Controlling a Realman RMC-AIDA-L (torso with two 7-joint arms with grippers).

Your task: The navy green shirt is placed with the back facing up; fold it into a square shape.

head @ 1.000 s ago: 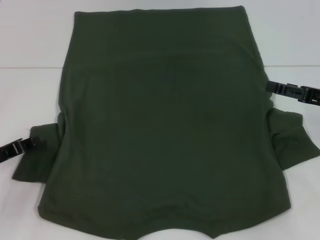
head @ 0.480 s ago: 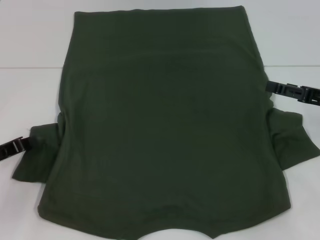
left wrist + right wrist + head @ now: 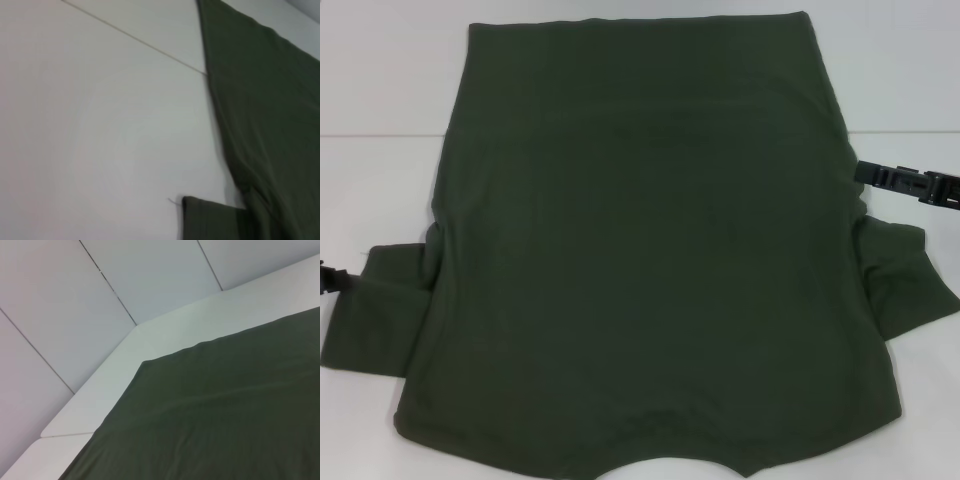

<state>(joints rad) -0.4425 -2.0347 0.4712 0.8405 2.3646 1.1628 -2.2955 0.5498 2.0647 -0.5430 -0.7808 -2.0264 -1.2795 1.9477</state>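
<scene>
Dark olive-green cotton T-shirt (image 3: 650, 260) lies flat, plain side up, mid white table (image 3: 380, 90); no folds made. Left gripper (image 3: 328, 280) at 9 o'clock, right gripper (image 3: 910, 183) at 3; left is shut, can't tell grip state of the right.

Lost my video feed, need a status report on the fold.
Left end effector at the left sleeve's edge; right end effector at the right side. Navy green shirt flat, plain side up, unfolded. Nothing in the way.
</scene>
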